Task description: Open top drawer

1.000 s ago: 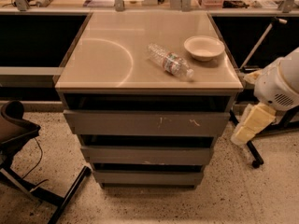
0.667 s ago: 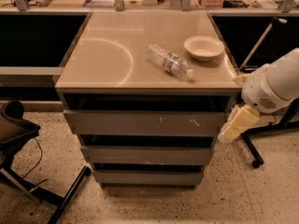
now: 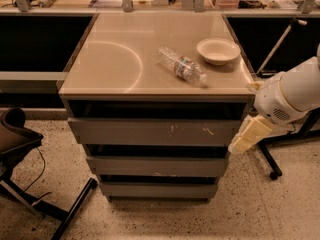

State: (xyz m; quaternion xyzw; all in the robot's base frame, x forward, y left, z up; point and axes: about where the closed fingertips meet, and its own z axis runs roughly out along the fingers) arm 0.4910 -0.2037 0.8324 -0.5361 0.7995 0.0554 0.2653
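Note:
The top drawer point(image 3: 150, 132) is the uppermost grey front of the cabinet, handle-less, with whitish scratch marks right of centre. A dark gap shows above it under the tabletop. My gripper point(image 3: 246, 137), cream-coloured, hangs from the white arm point(image 3: 290, 96) at the drawer's right end, close against the front's right edge. Whether it touches the drawer cannot be told.
Two shorter grey drawer fronts point(image 3: 157, 165) lie below. On the beige cabinet top point(image 3: 115, 59) lie a clear plastic bottle point(image 3: 182, 66) and a white bowl point(image 3: 218, 50). A black chair point(image 3: 20, 149) stands at the left, a black stand base point(image 3: 272, 171) at the right.
The arm and gripper have moved left, from beside the cabinet toward the right end of the top drawer. The drawer has not visibly moved.

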